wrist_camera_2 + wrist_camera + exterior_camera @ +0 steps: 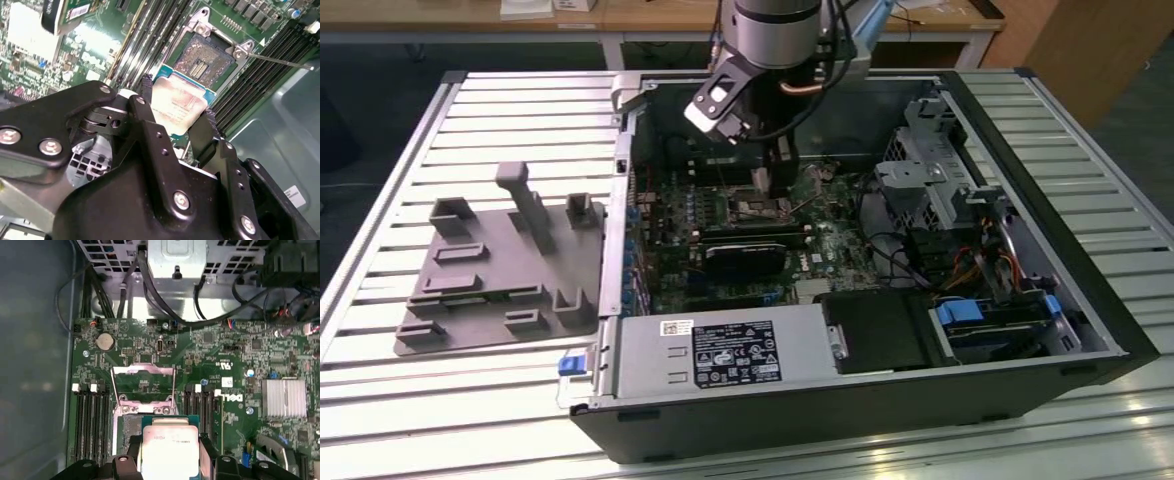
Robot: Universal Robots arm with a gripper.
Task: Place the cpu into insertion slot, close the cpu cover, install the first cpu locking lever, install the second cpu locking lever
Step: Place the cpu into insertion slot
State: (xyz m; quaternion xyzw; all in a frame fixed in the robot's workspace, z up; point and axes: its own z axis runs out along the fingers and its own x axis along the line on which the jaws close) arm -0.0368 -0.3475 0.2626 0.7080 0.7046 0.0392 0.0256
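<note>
Just over insertion slot (206, 59), cpu (172, 107) in pincer (178, 101).

An open computer case (854, 410) lies on the slatted bench (520, 110). Well away from the jaws, toward the exterior view's left, sits a grey moulded fixture (494, 270). Memory slots (92, 420) lie on either side of the jaws. A coin battery (105, 341) and a finned heatsink (285, 397) sit farther off.

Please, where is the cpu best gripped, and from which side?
Grip the cpu by two opposite thin edges, coming from above its flat metal top, as the end effector does now. It is a thin square, so only the edges offer hold.
</note>
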